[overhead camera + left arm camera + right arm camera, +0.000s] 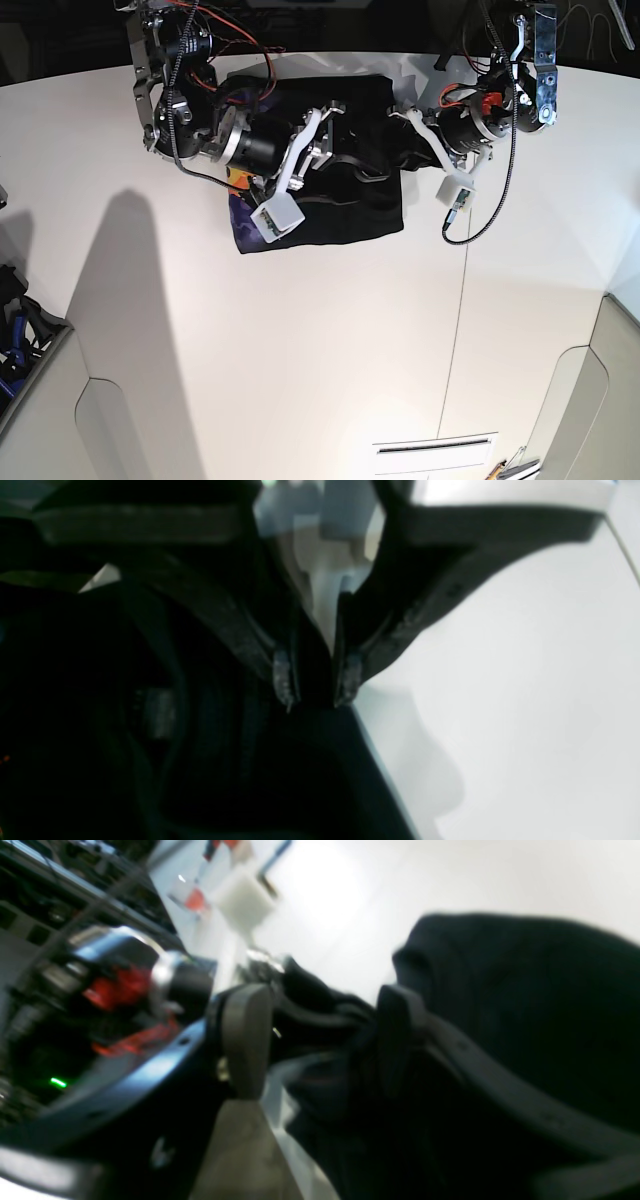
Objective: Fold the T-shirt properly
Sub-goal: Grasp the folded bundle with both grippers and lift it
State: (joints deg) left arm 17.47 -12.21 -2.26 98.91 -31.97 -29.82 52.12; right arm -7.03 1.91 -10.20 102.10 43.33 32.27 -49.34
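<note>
The black T-shirt (345,215) lies bunched on the white table (300,350), with an orange and purple print (236,185) showing at its left edge. My left gripper (403,118) is at the shirt's right edge; in the left wrist view its fingertips (282,680) stand close together, shut on a fold of the black cloth (225,760). My right gripper (338,140) is over the shirt's middle. In the right wrist view, which is blurred, its grey pads (245,1040) stand apart, opening, with the shirt (525,1005) no longer pinched between them.
The left arm's white wrist camera box (452,195) is fixed to the gripper right of the shirt. The right arm's camera box (280,215) sits over the shirt's left part. A bin with blue items (15,330) stands at the far left. Bare table (525,680) lies right of the left gripper.
</note>
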